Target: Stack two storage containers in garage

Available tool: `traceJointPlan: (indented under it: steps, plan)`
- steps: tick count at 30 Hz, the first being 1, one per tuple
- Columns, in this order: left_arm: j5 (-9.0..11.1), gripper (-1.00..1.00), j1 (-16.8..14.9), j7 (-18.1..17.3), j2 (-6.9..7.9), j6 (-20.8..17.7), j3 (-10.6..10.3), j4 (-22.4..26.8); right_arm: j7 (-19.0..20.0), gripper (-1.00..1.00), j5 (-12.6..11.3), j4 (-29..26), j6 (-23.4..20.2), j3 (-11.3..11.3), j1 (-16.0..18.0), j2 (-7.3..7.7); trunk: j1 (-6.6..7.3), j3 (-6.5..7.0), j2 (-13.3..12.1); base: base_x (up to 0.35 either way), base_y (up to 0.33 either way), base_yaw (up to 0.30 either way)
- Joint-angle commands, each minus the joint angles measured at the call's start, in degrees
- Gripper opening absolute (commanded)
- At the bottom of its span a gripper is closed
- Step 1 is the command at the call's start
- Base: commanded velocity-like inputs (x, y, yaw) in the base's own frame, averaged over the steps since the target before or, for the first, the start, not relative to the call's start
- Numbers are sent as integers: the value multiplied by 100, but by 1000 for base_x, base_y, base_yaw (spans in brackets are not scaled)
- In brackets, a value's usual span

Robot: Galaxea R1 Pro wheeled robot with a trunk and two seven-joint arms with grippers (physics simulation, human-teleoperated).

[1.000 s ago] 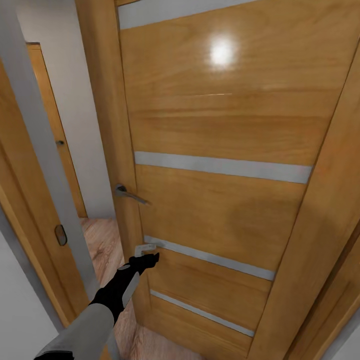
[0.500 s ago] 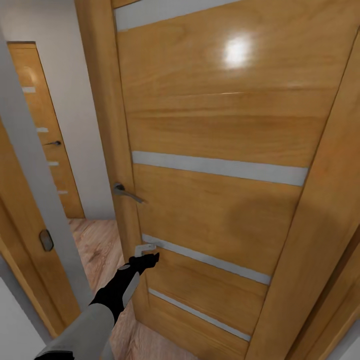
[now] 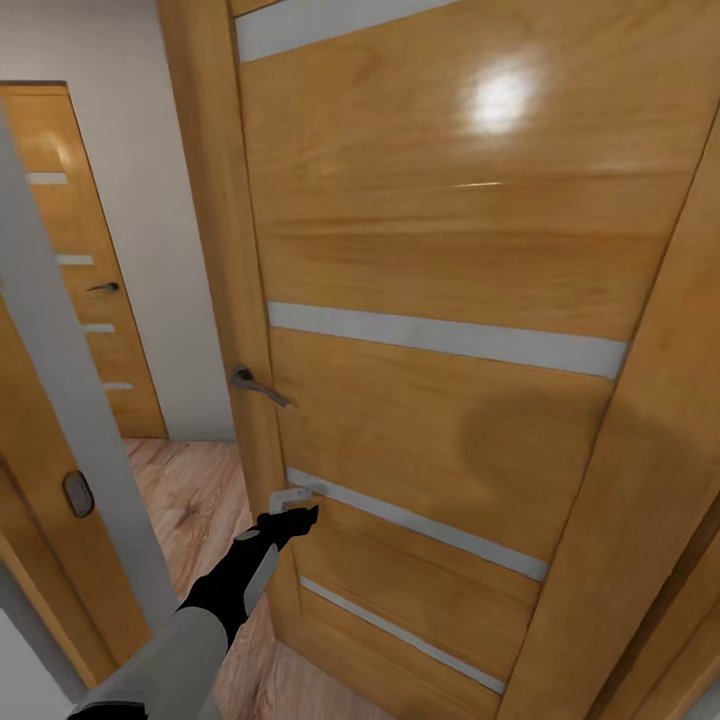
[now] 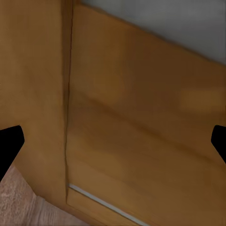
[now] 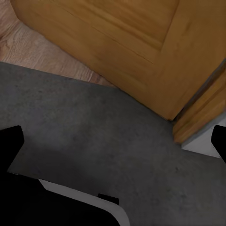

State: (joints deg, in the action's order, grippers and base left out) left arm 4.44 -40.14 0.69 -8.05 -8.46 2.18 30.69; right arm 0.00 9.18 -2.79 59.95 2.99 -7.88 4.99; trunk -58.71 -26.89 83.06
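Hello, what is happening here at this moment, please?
The robot stands at a doorway, close to a large wooden door with grey stripes. Its left pincer reaches toward the door's edge, below the handle, with its fingers spread and holding nothing. The right pincer is open over dark concrete floor. A second door shows across the wood-plank hallway.

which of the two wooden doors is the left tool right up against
The near wooden door, the large one with grey stripes and a lever handle. The left tool reaches its lower edge. The far door stands down the hallway, well beyond it.
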Motion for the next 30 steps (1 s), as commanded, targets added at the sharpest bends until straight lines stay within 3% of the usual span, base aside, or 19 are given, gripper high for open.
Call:
traceJointPlan:
  steps: [1,17,30]
  plan:
    - [30,100,-2,7,-4,-35,28,16,0,100,-13,-11,5,27,-3,2,-2,-4,2,91,0,0]
    - [30,100,0,4,-15,-33,28,16,-7,100,10,-11,5,27,-3,2,-2,-4,2,14,0,0]
    - [30,100,-1,10,-30,-42,28,16,-1,100,-11,-11,5,27,-3,2,-2,-4,2,195,0,0]
